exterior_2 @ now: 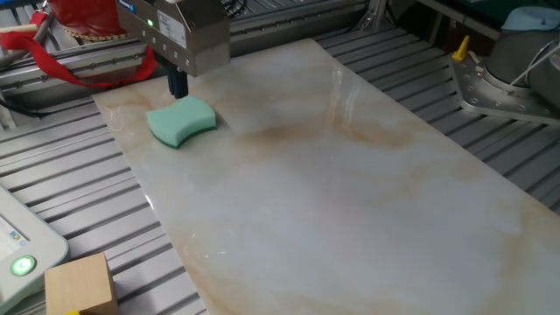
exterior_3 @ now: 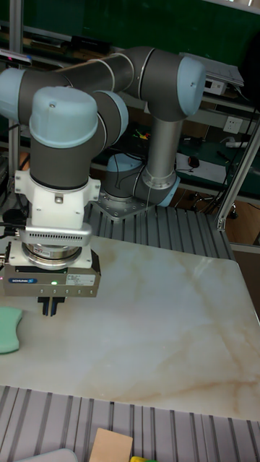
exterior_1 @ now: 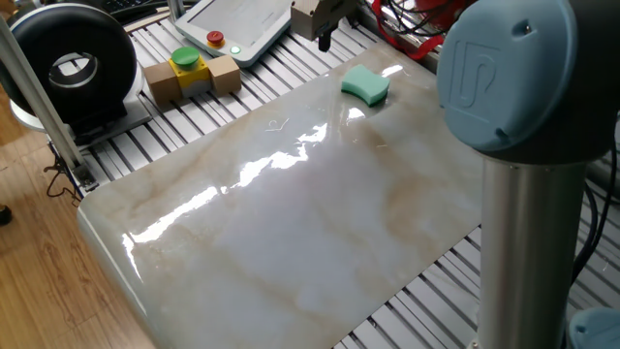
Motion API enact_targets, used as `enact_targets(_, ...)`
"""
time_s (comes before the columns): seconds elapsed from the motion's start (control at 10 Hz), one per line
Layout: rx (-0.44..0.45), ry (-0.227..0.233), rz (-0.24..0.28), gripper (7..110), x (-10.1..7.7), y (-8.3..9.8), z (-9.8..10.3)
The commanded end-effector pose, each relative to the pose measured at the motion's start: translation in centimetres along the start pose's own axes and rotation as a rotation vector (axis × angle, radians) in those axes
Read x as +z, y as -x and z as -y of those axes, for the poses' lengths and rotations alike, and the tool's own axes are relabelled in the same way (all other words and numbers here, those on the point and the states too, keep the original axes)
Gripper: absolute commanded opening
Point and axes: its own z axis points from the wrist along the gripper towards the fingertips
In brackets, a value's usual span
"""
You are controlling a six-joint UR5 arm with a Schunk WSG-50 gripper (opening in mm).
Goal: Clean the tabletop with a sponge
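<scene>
The teal-green sponge (exterior_1: 365,85) (exterior_2: 181,121) lies flat near one end of the marble tabletop (exterior_1: 291,223) (exterior_2: 350,192); in the tall fixed view only part of the sponge (exterior_3: 9,320) shows at the left edge. My gripper (exterior_2: 178,85) (exterior_1: 325,40) (exterior_3: 49,307) hangs well above the tabletop edge, beside the sponge and a short gap behind it, not touching it. Its dark fingers are pressed together and nothing is between them.
A yellow-and-green button on wooden blocks (exterior_1: 191,70), a teach pendant (exterior_1: 237,24) and a black round unit (exterior_1: 68,63) sit on the ribbed aluminium frame (exterior_2: 70,184). Red cable (exterior_2: 79,66) lies behind the gripper. The arm's column (exterior_1: 528,213) stands at the near right.
</scene>
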Motion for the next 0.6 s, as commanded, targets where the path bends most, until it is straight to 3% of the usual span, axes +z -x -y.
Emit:
enact_targets(0.0,0.014,0.021,0.019,7,0.6,0.3,-0.9)
enact_targets(0.5,0.043,0.041,0.053,7,2.1,0.7,-2.7)
